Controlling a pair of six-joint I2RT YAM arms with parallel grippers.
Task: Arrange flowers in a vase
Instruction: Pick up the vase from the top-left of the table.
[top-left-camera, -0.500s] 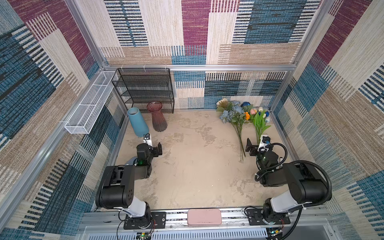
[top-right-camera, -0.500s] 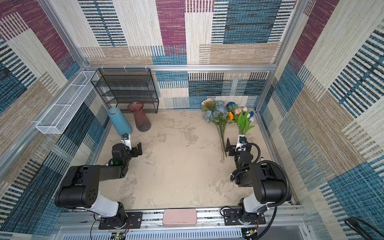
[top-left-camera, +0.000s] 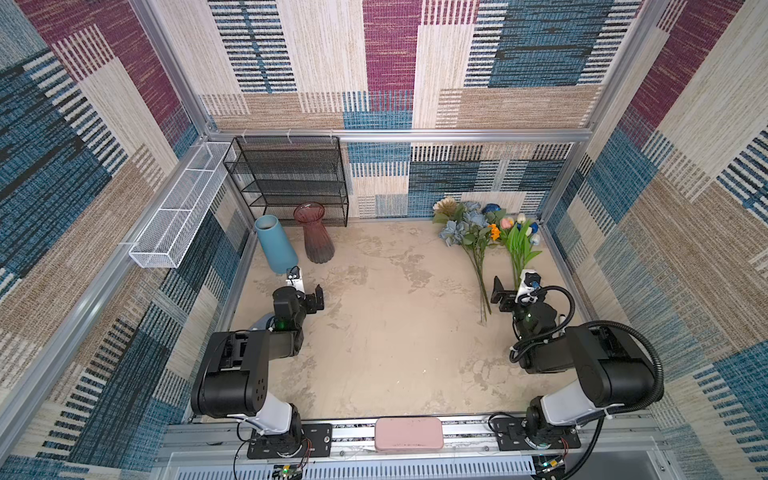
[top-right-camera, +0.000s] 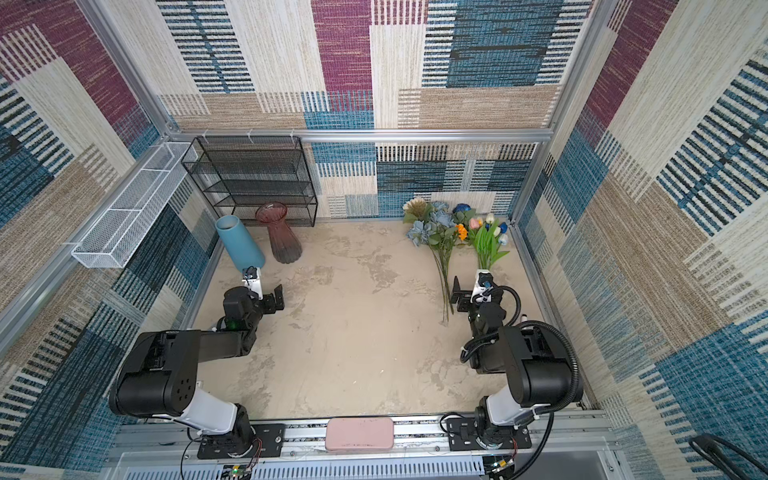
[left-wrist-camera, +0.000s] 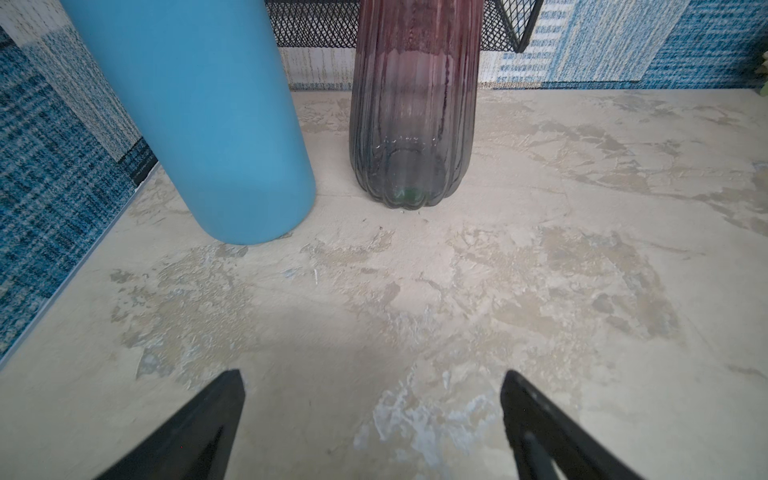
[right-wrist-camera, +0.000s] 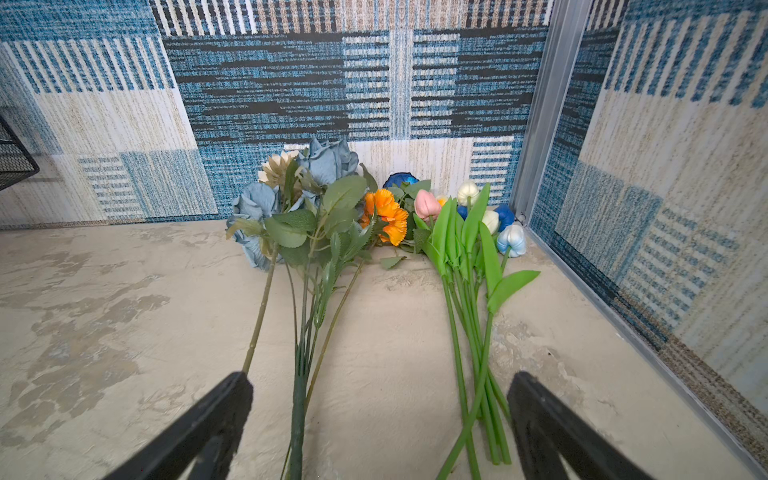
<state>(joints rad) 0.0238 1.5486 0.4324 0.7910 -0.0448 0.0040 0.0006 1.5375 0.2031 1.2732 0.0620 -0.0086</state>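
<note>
**Patchwork-walled cell, beige table (top-left-camera: 395, 353): flowers loose, vases unfilled**

Nearest: left arm (top-left-camera: 232, 370) and right arm (top-left-camera: 598, 365), jaws of each spread wide, holding nothing. Ahead of the right jaws: flowers (right-wrist-camera: 316, 232) lying flat, stems running lengthwise back toward the jaws, heads against the far wall (right-wrist-camera: 291, 83); tulips (right-wrist-camera: 469, 232) by the corner post (right-wrist-camera: 536, 124), pale blue rose bunch (right-wrist-camera: 328, 162) and orange bloom (right-wrist-camera: 386, 214) alongside. Ahead of the left jaws: blue vase (left-wrist-camera: 216, 124) and red glass vase (left-wrist-camera: 411, 124), standing, no stems in either. Judgement: right arm nearer the stems; a crosswise pinch suits.
</note>
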